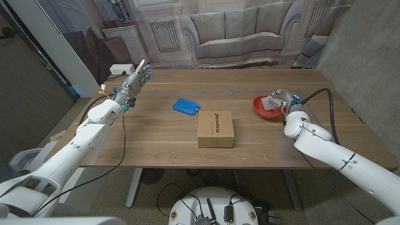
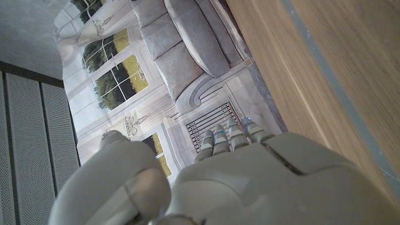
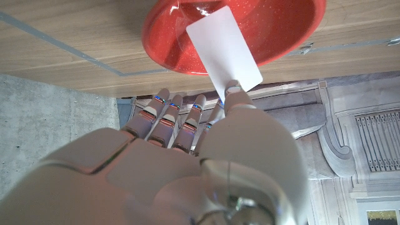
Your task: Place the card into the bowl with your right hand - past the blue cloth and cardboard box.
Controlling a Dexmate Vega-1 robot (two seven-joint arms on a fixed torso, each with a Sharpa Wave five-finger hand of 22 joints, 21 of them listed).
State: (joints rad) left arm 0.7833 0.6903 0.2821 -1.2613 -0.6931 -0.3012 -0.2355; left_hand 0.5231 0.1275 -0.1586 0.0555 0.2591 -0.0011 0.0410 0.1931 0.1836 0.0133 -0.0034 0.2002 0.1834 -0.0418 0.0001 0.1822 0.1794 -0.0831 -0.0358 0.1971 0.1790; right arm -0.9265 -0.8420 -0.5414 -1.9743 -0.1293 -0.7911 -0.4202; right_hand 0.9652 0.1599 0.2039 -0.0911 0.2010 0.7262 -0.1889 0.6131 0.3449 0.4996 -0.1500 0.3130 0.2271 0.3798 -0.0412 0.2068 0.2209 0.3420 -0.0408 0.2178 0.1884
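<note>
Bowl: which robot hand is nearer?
Right. The right robot hand is at the bowl, holding the card over it; the left robot hand is raised across the table.

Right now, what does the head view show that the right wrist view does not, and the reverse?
Head view alone: the blue folded cloth, the brown cardboard box and the raised left hand. Right wrist view alone: the close detail of the white rectangular card pinched at its corner, slanting over the bowl's rim. Both: the white card, the red speckled bowl, the right hand and the wooden table.
</note>
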